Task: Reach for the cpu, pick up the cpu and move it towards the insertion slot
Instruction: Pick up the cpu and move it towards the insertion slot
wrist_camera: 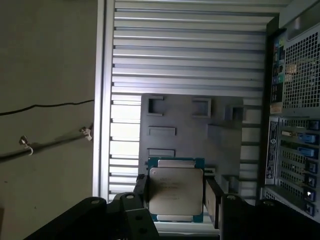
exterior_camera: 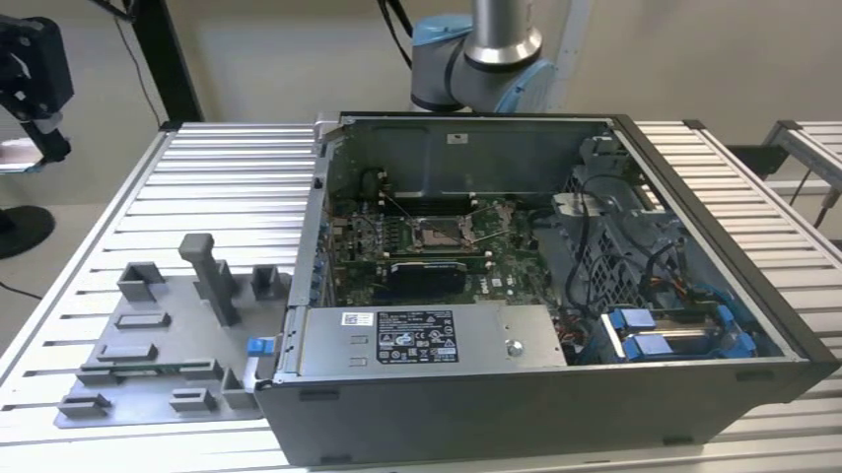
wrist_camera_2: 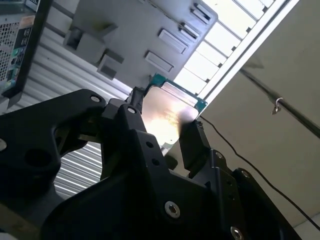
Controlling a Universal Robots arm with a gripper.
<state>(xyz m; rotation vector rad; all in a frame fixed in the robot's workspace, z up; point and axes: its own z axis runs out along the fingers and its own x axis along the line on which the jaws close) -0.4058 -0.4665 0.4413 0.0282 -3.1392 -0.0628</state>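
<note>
Cpu [wrist_camera: 176,192] is what I keep my eye on: a thin square chip with a silvery lid and a greenish rim. In both wrist views the gripper [wrist_camera_2: 165,120] has it pinched by two opposite edges, one black finger [wrist_camera: 142,190] against each side and the lid facing the camera. Behind it lies the grey fixture plate [wrist_camera: 190,125] on the slatted table [wrist_camera: 190,60]. The chip is clear of the plate, not resting on it.

It looks light and quite stiff, so weight is no worry. The smooth metal lid could slip under a loose pinch, and the underside is likely delicate. The edges are the right place to hold it, squarely and without much squeeze.

On the exterior view's clock face, the open computer case [exterior_camera: 684,325] fills the middle. The fixture plate sits outside it at about eight o'clock, and the arm [exterior_camera: 480,49] rises behind it at twelve. Inside the case is a green circuit board [exterior_camera: 507,271] carrying the insertion slot [exterior_camera: 439,234], a silver frame with a dark centre. A grey labelled box [exterior_camera: 421,340] lies at six o'clock from the slot. Blue-tabbed bays [exterior_camera: 652,335] and cables sit at about four. I cannot make out what the plate's recessed pockets hold.
</note>
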